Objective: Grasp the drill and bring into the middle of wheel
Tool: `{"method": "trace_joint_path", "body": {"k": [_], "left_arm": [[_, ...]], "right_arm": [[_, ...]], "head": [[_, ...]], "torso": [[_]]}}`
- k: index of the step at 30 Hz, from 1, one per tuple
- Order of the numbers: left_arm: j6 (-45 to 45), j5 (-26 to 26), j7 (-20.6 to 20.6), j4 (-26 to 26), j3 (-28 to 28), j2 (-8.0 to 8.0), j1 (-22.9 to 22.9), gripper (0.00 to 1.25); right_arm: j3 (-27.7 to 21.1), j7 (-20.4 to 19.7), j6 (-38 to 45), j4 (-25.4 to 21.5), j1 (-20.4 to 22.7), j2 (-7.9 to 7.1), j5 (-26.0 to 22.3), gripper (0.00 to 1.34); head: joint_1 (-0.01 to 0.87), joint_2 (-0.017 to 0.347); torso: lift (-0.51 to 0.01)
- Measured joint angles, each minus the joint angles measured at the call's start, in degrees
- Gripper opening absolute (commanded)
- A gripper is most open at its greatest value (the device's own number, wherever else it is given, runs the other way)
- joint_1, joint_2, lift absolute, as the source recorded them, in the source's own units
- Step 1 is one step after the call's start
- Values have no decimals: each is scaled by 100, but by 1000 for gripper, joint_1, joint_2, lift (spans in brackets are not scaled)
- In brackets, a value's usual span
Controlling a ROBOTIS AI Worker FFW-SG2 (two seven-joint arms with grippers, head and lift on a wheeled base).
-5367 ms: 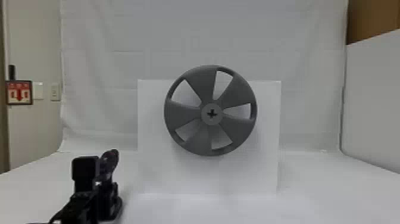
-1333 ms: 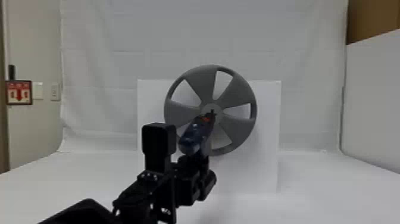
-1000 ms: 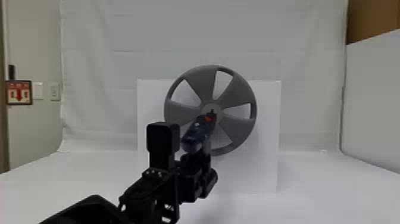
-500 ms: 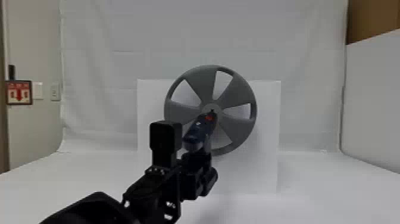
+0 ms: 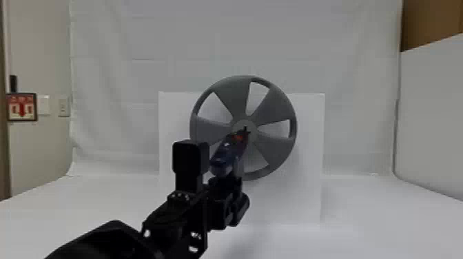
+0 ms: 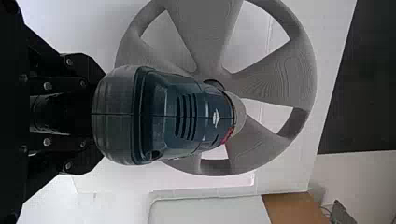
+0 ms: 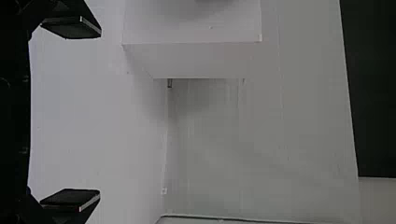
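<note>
left gripper point(image 5: 225, 184) clamped on the drill point(image 5: 225, 156), its tip at the middle of the gray wheel point(image 5: 275, 144), white board point(image 5: 310, 179) behind, red sign point(image 5: 21, 107) far left, right gripper point(image 7: 95, 114) with fingers apart

Head and left wrist views both face the wheel point(image 5: 277, 148), the wrist's nearer.
</note>
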Motion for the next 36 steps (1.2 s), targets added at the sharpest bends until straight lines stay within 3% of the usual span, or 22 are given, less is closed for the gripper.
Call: {"method": "trace_joint_path", "body": {"k": [36], "left_arm": [[0, -26, 0, 34, 12, -3, -21, 23]], "right_arm": [[-9, 0, 4, 0, 2, -9, 0, 1243]], "head": [[54, 31]], "torso": [[-403]]}}
